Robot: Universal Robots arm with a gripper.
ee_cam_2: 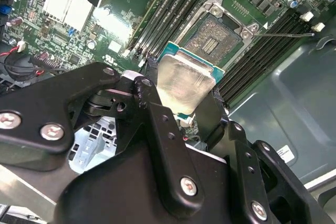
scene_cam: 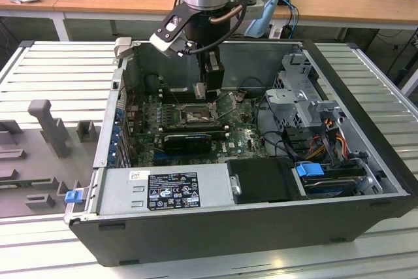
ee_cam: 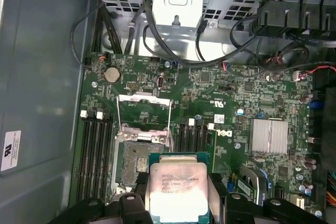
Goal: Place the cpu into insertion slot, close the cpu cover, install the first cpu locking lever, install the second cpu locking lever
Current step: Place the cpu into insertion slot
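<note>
My gripper (ee_cam_2: 184, 97) is shut on the cpu (ee_cam_2: 185, 83), a pale silvery square chip on a green carrier, clamped by two opposite edges between black fingers (ee_cam_2: 152, 98). The chip hangs level a little above the motherboard, partly over the insertion slot (ee_cam_2: 214, 34). That slot is dark-centred with a silver rim and lies uncovered. In the first wrist view the cpu (ee_cam: 177, 190) overlaps one corner of the insertion slot (ee_cam: 134, 161). The cpu cover (ee_cam: 142, 97) is swung open beyond it. A thin locking lever (ee_cam_2: 286, 35) sticks out free. In the exterior view the gripper (scene_cam: 205, 94) is inside the case.
The open computer case (scene_cam: 366, 181) lies on a slatted metal table. Long black memory slots (ee_cam: 94, 145) flank the socket. A black expansion card (scene_cam: 188, 140), a power supply (scene_cam: 163, 191), a drive cage (scene_cam: 297, 99) with cables and a silver heatsink (ee_cam: 269, 136) surround it.
</note>
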